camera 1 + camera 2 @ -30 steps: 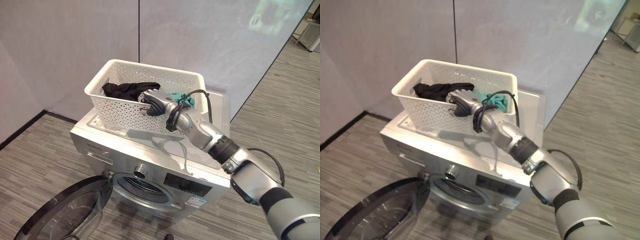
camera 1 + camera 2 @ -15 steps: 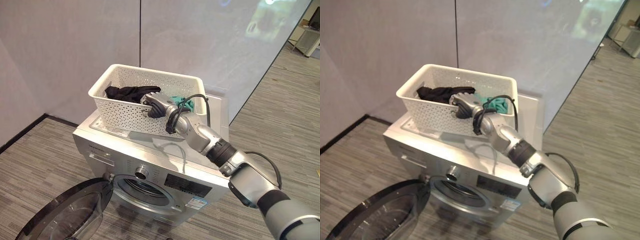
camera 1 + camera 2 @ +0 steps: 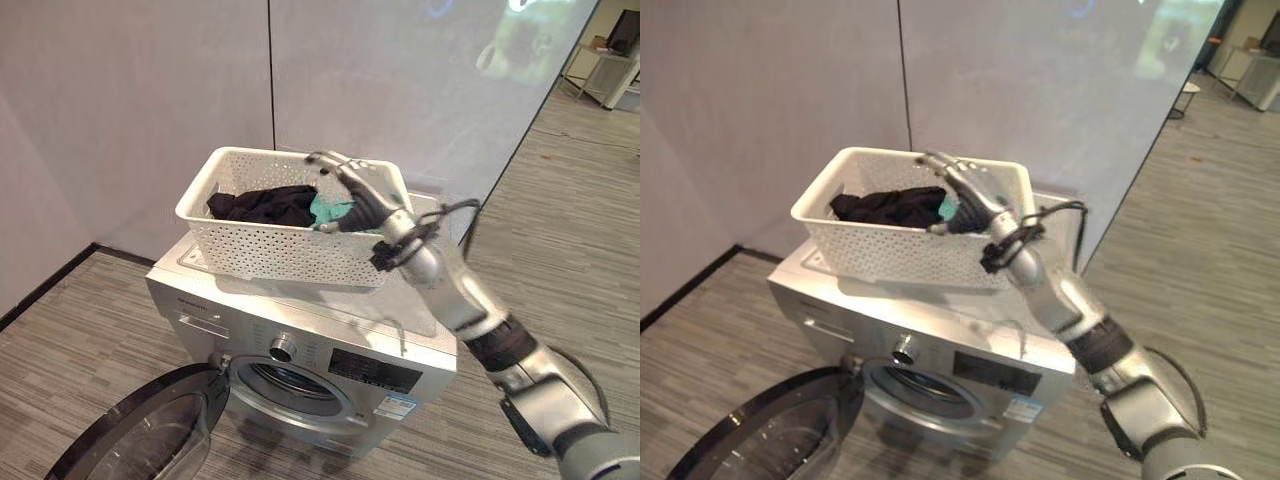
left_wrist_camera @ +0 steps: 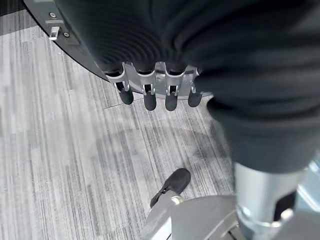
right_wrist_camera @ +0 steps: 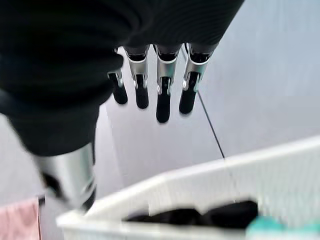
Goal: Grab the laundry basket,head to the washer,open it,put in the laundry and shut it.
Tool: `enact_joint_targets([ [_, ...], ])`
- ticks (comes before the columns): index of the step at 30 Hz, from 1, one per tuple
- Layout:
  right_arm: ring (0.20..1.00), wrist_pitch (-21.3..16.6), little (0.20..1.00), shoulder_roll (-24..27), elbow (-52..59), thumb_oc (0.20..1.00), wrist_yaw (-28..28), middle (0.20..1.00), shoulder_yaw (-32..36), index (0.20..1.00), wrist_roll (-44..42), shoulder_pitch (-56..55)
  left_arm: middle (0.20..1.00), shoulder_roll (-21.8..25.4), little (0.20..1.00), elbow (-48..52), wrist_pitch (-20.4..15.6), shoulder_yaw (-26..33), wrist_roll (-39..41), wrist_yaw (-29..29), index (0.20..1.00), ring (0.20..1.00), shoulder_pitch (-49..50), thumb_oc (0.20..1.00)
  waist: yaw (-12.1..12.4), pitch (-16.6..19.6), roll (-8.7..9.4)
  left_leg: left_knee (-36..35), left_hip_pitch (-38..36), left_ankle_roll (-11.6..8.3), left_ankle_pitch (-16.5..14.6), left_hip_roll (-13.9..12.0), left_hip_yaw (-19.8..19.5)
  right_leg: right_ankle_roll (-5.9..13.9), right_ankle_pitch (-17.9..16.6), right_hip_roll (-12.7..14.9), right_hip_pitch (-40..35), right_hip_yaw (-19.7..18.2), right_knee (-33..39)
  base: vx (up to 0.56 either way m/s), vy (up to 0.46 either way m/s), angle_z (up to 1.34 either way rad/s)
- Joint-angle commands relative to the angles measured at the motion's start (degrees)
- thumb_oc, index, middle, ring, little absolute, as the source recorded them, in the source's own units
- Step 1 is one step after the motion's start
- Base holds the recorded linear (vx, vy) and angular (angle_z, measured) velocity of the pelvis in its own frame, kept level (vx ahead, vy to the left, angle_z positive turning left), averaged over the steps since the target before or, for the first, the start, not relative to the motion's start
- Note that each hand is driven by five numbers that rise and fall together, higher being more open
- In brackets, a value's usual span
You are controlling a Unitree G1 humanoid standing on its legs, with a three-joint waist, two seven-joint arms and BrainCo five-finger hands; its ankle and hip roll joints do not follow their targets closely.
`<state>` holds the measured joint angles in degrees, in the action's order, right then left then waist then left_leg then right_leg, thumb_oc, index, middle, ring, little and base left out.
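A white perforated laundry basket (image 3: 270, 245) stands on top of the silver washer (image 3: 300, 320). Inside it lie a black garment (image 3: 265, 205) and a teal cloth (image 3: 328, 210). My right hand (image 3: 358, 195) hovers over the basket's right half, fingers straight and spread, holding nothing. In the right wrist view its fingers (image 5: 162, 95) point out over the basket rim (image 5: 200, 175) with the black garment (image 5: 210, 217) below. The washer's round door (image 3: 140, 430) hangs open at the lower left, with the drum opening (image 3: 285, 385) exposed. My left hand (image 4: 155, 85) hangs low over the floor, fingers relaxed and empty.
Grey wall panels (image 3: 150, 90) stand close behind the washer. Wood-pattern floor (image 3: 560, 230) stretches off to the right, where a table (image 3: 610, 60) stands far back. The open door takes up the floor space in front of the washer's left side.
My right hand has come off the basket's front rim and risen above the basket, its fingers now spread open. The head camera has shifted slightly.
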<state>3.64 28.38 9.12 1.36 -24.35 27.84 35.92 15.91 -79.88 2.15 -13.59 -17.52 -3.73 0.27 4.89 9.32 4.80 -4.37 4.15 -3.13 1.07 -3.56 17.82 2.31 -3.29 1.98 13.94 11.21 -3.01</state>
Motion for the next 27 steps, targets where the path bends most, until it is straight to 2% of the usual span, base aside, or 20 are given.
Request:
enact_joint_targets([
  [1,1.0,-3.74,1.0,-2.9,-0.39,1.0,4.33,1.0,4.34,1.0,0.07,3.08,1.0,1.58,1.0,-3.2,0.26,2.62,-3.96,-1.1,1.0,1.0,-2.65,1.0,-0.91,-1.95,5.16,-0.63,1.53,1.86,0.33,3.34,-0.57,6.19,-6.2,3.14,-4.66,-1.2,7.45,0.0,0.0,0.0],
  [3,1.0,-4.82,1.0,-0.74,3.64,1.0,5.44,1.0,7.47,1.0,-1.73,1.16,1.0,1.96,1.0,-2.73,0.06,3.68,-4.26,-1.61,1.0,1.0,-2.3,1.0,-1.11,-1.92,5.0,-0.63,1.48,1.86,0.28,3.33,-0.52,6.27,-6.13,3.14,-4.65,-1.21,7.45,0.02,0.013,-0.05],
  [5,1.0,-4.71,1.0,-0.59,4.16,1.0,5.22,1.0,7.8,1.0,-1.82,0.71,1.0,1.98,1.0,-2.71,0.06,3.51,-4.28,-1.61,1.0,1.0,-2.28,1.0,-0.95,-1.9,5.04,-0.63,1.48,1.86,0.27,3.33,-0.53,6.28,-6.12,3.14,-4.66,-1.2,7.44,0.0,0.0,0.0],
  [7,1.0,-6.17,1.0,3.28,7.8,1.0,6.87,1.0,12.25,1.0,-3.94,-2.03,1.0,2.27,1.0,-1.87,-0.6,4.61,-3.96,-2.19,1.0,1.0,-1.95,1.0,-1.47,-1.65,4.97,-0.63,1.37,1.8,0.27,3.24,-0.47,6.45,-6.1,3.16,-4.78,-1.17,7.44,0.04,0.012,0.02],
  [8,1.0,-7.77,1.0,6.11,9.03,1.0,9.42,1.0,16.64,1.0,-5.75,-6.27,1.0,1.55,1.0,-1.25,-1.19,4.84,-3.44,-3.08,1.0,1.0,-1.97,1.0,-1.98,-1.81,4.93,-0.63,1.25,1.77,0.25,3.17,-0.53,6.6,-6.04,3.16,-4.81,-1.03,7.29,0.02,0.009,0.05],
  [11,1.0,-8.81,1.0,7.95,9.61,1.0,10.46,1.0,21.04,1.0,-6.39,-12.78,1.0,1.04,1.0,-0.98,-1.63,5.23,-3.0,-3.62,1.0,1.0,-1.78,1.0,-2.44,-1.78,4.72,-0.63,1.11,1.75,-0.07,3.12,-0.73,6.76,-5.74,3.06,-4.98,-1.02,7.18,0.01,0.006,0.05],
  [13,1.0,-8.8,1.0,7.97,9.95,1.0,10.35,1.0,21.48,1.0,-6.43,-13.3,1.0,1.09,1.0,-0.97,-1.64,4.93,-2.97,-3.64,1.0,1.0,-1.76,1.0,-2.22,-1.64,4.91,-0.63,1.4,1.79,0.31,3.19,-0.7,6.66,-5.98,3.14,-4.69,-1.01,7.17,0.0,0.004,-0.11],
  [14,1.0,-11.78,1.0,6.44,9.03,1.0,12.61,1.0,29.96,1.0,-12.5,-29.06,1.0,0.39,1.0,-0.81,-2.61,6.17,-1.81,-4.73,1.0,1.0,-1.27,1.0,-3.78,-1.85,4.41,-0.63,1.32,1.78,0.23,3.19,-1.13,6.8,-5.53,3.16,-4.9,-0.57,6.92,0.04,0.018,-0.06],
  [15,1.0,-12.61,1.0,3.81,6.28,1.0,12.72,1.0,33.71,1.0,-14.79,-37.85,1.0,0.08,1.0,-0.99,-3.01,6.7,-1.29,-4.88,1.0,1.0,-0.88,1.0,-4.64,-1.95,3.91,-0.63,1.13,1.78,-0.15,3.18,-1.3,6.93,-4.97,3.18,-5.11,-0.54,6.67,0.03,0.02,0.27],
  [16,1.0,-12.75,1.0,1.91,2.99,1.0,13.72,1.0,35.5,1.0,-16.05,-41.89,1.0,-0.02,1.0,-1.26,-3.2,6.62,-1.28,-5.18,1.0,1.0,-0.6,1.0,-4.98,-1.87,3.72,-0.63,1.31,1.82,0.16,3.26,-1.28,6.86,-5.03,3.32,-4.93,-0.56,6.58,0.02,0.015,0.62],
  [19,1.0,-12.17,1.0,0.93,-2.74,1.0,13.54,1.0,36.91,1.0,-16.0,-47.0,1.0,-0.24,1.0,-1.92,-3.28,7.15,-1.55,-5.33,1.0,1.0,-0.42,1.0,-5.75,-1.93,3.28,-0.63,1.18,1.77,0.14,3.23,-1.04,6.91,-4.92,3.41,-4.88,-0.84,6.44,0.02,0.003,0.09],
  [20,1.0,-9.84,1.0,1.35,-11.69,1.0,14.57,1.0,37.61,1.0,-12.37,-50.34,1.0,-0.22,1.0,-2.97,-3.23,7.91,-2.31,-4.83,1.0,1.0,-0.02,1.0,-6.35,-1.96,2.71,-0.63,0.59,1.69,-0.09,3.25,-0.56,6.9,-4.71,3.39,-5.15,-1.26,6.44,0.02,0.012,-0.28],
  [22,1.0,-7.52,1.0,1.57,-16.71,1.0,14.13,1.0,37.35,1.0,-8.59,-52.05,1.0,0.2,1.0,-3.15,-3.08,8.38,-3.04,-4.43,1.0,1.0,0.31,1.0,-6.64,-1.84,2.05,-0.63,-0.01,1.56,-0.49,3.21,-0.11,6.99,-4.51,3.45,-5.6,-1.33,6.56,0.05,0.015,-0.3],
  [24,1.0,-7.91,1.0,-0.26,-27.23,1.0,16.04,1.0,34.91,1.0,-13.9,-49.96,1.0,0.31,1.0,-3.51,-3.15,7.64,-2.78,-4.5,1.0,1.0,0.07,1.0,-6.98,-1.96,1.64,-0.63,-0.18,1.56,-0.21,3.3,0.39,6.91,-4.83,3.5,-5.45,-1.67,6.49,0.0,0.003,-0.28],
  [27,1.0,-8.51,1.0,-3.16,-45.88,1.0,14.98,1.0,30.31,1.0,-23.75,-46.78,1.0,0.32,1.0,-3.81,-3.46,6.04,-1.36,-4.27,1.0,1.0,-0.68,1.0,-7.2,-2.2,0.94,-0.63,-0.88,1.5,-0.39,3.19,0.98,6.83,-4.59,3.36,-5.8,-2.23,6.47,-0.02,0.001,-0.12],
])
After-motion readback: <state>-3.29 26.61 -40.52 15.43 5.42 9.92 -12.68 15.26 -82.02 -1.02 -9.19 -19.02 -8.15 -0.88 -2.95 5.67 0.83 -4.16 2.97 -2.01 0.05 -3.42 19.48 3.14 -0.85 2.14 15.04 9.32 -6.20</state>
